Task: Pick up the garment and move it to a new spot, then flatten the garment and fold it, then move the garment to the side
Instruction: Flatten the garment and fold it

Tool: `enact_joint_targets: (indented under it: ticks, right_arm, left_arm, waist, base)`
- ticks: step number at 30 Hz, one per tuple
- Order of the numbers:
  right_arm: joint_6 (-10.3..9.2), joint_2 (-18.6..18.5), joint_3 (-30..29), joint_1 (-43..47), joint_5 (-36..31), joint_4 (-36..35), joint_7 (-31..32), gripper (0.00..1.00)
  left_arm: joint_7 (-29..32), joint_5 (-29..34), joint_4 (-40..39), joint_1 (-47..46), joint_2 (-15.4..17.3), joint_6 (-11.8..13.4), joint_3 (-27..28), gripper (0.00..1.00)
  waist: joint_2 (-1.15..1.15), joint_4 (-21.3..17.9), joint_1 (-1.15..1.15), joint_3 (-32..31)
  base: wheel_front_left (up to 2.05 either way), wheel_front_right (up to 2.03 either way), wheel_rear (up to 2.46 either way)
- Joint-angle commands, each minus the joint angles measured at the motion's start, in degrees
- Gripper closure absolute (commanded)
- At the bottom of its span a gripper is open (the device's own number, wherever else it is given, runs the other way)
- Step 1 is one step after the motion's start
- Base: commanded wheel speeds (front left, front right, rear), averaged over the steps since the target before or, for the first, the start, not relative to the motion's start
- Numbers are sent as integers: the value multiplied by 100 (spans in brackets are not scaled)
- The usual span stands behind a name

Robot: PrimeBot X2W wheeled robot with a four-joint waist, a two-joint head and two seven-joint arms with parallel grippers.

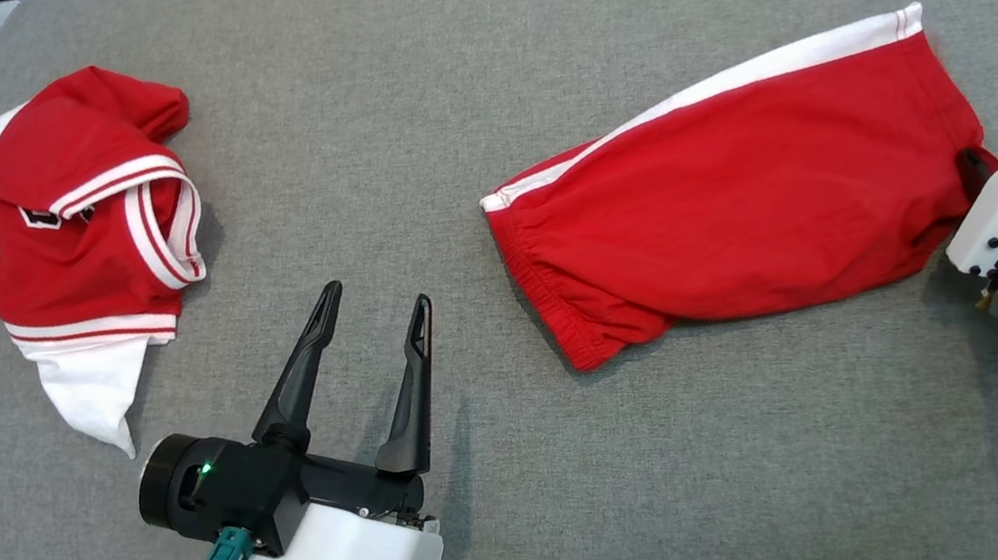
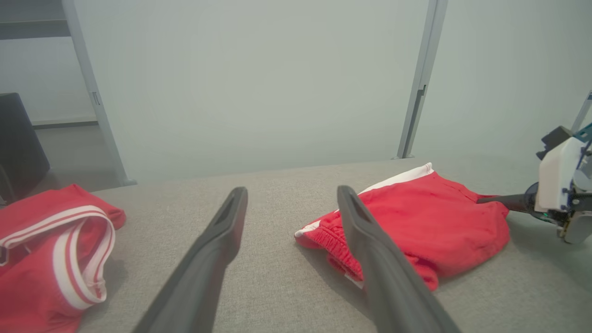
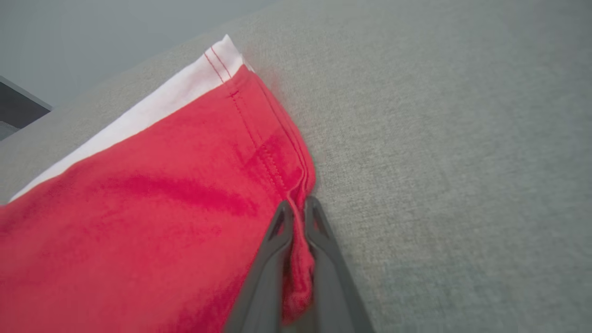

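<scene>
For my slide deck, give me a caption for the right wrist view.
Right gripper shut on the hem of red shorts lying on a grey cushion.

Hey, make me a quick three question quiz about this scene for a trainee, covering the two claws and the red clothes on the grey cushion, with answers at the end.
1. True or false: the left claw is shut on the red shorts.
2. Which part of the shorts does the right claw pinch? A the elastic waistband; B the stitched hem edge; C the white side stripe.
3. Fill in: the crumpled red and white jersey lies to the robot's ____ of the shorts.
Key: 1 false, it stands open, apart from them; 2 B; 3 left.
</scene>
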Motion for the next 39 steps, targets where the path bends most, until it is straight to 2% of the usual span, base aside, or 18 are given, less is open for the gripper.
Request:
enact_joint_targets:
  ticks: [1, 7, 17, 25, 34, 39]
  right_arm:
    - [18, 73, 79, 111, -48, 15, -55, 100]
    - [18, 77, 88, 341, 8, -85, -520, 100]
    - [18, 92, 74, 986, 99, -221, -888, 100]
    - [18, 109, 96, 1592, 138, -589, -962, 100]
    - [18, 71, 71, 1872, 166, -1009, -863, 100]
    - [18, 139, 56, 1989, 248, -1464, -821, 100]
  left_arm:
    - [-33, 29, -145, -104, 29, -15, 197, 0]
    - [-33, -2, -173, -32, 29, 44, 181, 0]
    - [-33, -83, -204, 218, 29, 99, 252, 0]
    - [-33, -12, -189, 324, 29, 91, 261, 0]
    - [-33, 7, -156, 350, 29, 118, 179, 0]
    - [-33, 6, -139, 362, 29, 128, 146, 0]
  waist:
    - [0, -59, 0, -67]
    - [0, -205, 0, -230]
    - [0, -546, 0, -514]
    - [0, -849, 0, -673]
    - [0, -986, 0, -778]
    - [0, -989, 0, -848]
  base:
    - [0, 0, 0]
    - [0, 0, 0]
    - [0, 0, 0]
    - [0, 0, 0]
    - [0, 0, 0]
    - [0, 0, 0]
